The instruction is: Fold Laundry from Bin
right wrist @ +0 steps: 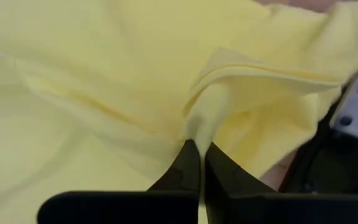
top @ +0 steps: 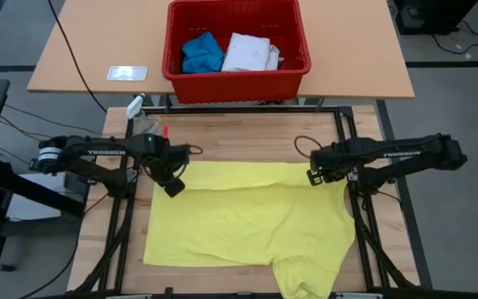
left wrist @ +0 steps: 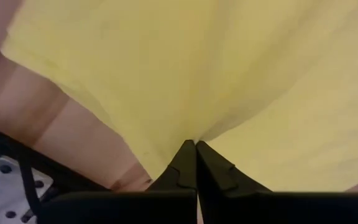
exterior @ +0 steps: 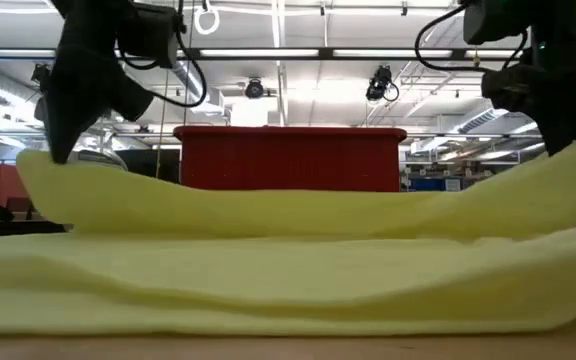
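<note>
- Nearest you, the yellow T-shirt (top: 247, 216) lies spread over the wooden work table (top: 239, 141), its near end hanging past the table's front edge. Treat it as light and limp: it will sag and fold wherever you do not support it.
- In the low view the shirt's far edge (exterior: 288, 212) is lifted off the layer beneath and droops in the middle between the two grips. Judge from that sag that it has no stiffness, so keep the two corners level and tensioned or the fold line will wander.
- Your left gripper (top: 174, 188) is clenched on the shirt's far left corner; the left wrist view shows the fingertips (left wrist: 194, 155) pinched together with cloth drawn into them.
- Your right gripper (top: 315, 176) is likewise clamped, on a bunched wad at the far right corner (right wrist: 197, 127). That bunch looks like several layers, so the hold seems secure but may carry a crease.
- Thin cloth can slip from a narrow pinch; hold at hems or corners.
- Farther off, the red bin (top: 237, 48) stands on the tan table (top: 81, 50), well apart from the shirt. It holds a blue piece (top: 202, 52) and a white shirt (top: 250, 52), side by side, both crumpled and soft.
</note>
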Controlling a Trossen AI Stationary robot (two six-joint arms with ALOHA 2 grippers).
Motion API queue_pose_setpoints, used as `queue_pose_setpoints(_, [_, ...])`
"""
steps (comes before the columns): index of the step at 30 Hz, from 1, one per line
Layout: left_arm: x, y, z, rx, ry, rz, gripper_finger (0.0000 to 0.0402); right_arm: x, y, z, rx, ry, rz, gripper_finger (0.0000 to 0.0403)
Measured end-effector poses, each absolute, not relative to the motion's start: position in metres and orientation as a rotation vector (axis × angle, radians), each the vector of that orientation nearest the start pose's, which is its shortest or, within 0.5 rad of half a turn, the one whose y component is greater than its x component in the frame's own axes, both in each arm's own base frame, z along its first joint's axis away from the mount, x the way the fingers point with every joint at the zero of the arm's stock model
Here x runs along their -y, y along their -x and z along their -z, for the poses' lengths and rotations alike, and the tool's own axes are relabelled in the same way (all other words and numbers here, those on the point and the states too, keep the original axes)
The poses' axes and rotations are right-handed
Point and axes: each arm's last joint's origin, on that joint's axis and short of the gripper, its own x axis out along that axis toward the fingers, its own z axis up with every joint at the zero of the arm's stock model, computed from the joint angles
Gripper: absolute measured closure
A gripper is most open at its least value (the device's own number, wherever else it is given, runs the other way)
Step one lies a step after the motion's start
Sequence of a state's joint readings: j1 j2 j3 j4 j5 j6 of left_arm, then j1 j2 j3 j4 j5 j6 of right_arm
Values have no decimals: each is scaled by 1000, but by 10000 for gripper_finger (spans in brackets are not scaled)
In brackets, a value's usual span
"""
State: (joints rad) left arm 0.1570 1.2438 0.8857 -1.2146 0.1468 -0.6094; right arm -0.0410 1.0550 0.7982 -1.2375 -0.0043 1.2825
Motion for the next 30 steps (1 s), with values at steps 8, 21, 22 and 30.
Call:
queue_pose_setpoints(8, [-16, -180, -210, -1546, 719, -485, 338, -8, -152, -206, -1353, -1145, 810, 342])
queue_pose_setpoints(21, [-47, -187, -220, -1394, 789, -531, 216, -1, -156, -241, -1194, -1158, 678, 231])
queue_pose_setpoints(22, [-52, -193, -218, -1328, 789, -519, 217, 3, -157, -239, -1171, -1137, 699, 231])
queue_pose_setpoints(30, [-66, -204, -157, -1281, 868, -511, 237, 26, -172, -202, -1138, -980, 822, 232])
